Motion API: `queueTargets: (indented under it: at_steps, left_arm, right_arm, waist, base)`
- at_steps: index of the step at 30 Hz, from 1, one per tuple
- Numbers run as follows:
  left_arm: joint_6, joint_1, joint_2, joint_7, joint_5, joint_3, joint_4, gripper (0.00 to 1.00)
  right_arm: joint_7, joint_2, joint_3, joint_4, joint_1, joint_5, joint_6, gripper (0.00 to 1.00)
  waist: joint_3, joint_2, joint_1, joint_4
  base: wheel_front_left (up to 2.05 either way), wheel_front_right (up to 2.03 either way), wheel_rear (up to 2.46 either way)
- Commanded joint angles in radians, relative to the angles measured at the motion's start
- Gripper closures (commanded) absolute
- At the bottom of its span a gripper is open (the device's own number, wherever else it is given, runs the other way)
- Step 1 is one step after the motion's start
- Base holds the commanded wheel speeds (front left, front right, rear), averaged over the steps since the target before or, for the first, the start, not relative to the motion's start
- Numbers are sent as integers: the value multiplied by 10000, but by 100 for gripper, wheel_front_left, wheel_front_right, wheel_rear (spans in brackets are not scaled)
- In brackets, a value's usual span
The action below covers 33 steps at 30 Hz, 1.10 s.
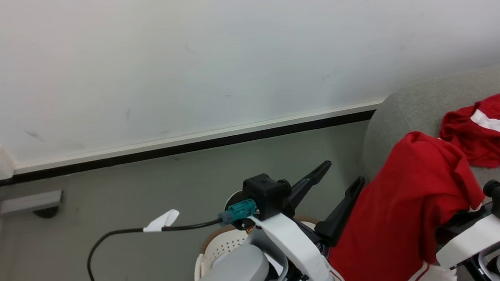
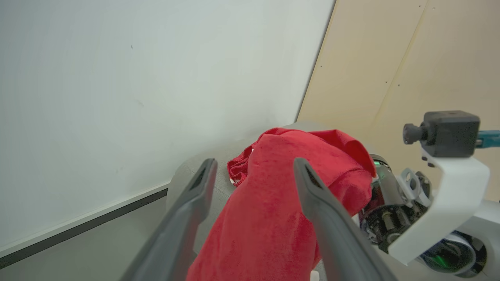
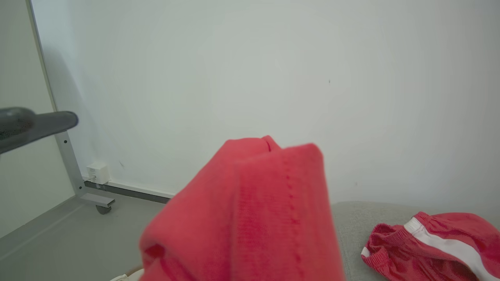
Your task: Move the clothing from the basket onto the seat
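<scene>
A red garment of the clothing [image 1: 404, 217] hangs off my right gripper, draped over its fingers and hiding them; it also fills the front of the right wrist view [image 3: 250, 210]. My left gripper [image 1: 345, 171] stands open just left of that garment, nothing between its fingers [image 2: 254, 162]. Another red garment with a white stripe [image 1: 492, 135] lies crumpled on the grey seat [image 1: 411, 102] at the right, also in the right wrist view [image 3: 429, 249]. The cream basket [image 1: 223, 248] peeks out below my left arm.
A pale wall with a dark baseboard [image 1: 186, 146] runs behind. A metal frame leg with a caster [image 1: 31, 205] stands at the left. A black cable [image 1: 117, 236] loops from my left wrist over the grey floor.
</scene>
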Motion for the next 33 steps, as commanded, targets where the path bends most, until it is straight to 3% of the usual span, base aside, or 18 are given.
queueTargets:
  at_steps: [1,11,19,28,33]
  left_arm:
    - [-31,236,34,-4,283,106,-192,0]
    - [-80,701,32,-4,1235,135,-587,0]
    - [-79,875,42,-4,1746,335,-754,0]
    - [-80,835,39,-4,1673,218,-566,0]
    - [-81,458,82,-4,1633,68,-457,0]
  right_arm:
    - [-1,-148,-262,-214,237,-165,-21,100]
    - [-3,-508,-1646,-1558,1188,-673,-21,100]
    - [193,-514,-2159,-2188,1769,-753,-21,100]
    - [228,-347,-2361,-2346,1386,-482,-21,100]
    - [344,-786,-2303,-2380,502,-150,-21,100]
  waist:
    - [17,0,-1,-449]
    - [48,0,-1,-1893]
    - [141,0,-1,-2551]
    - [345,0,-1,-2667]
    - [944,0,-1,-2404]
  base:
    - [0,0,0]
    - [0,0,0]
    - [0,0,0]
    - [0,0,0]
    - [0,0,0]
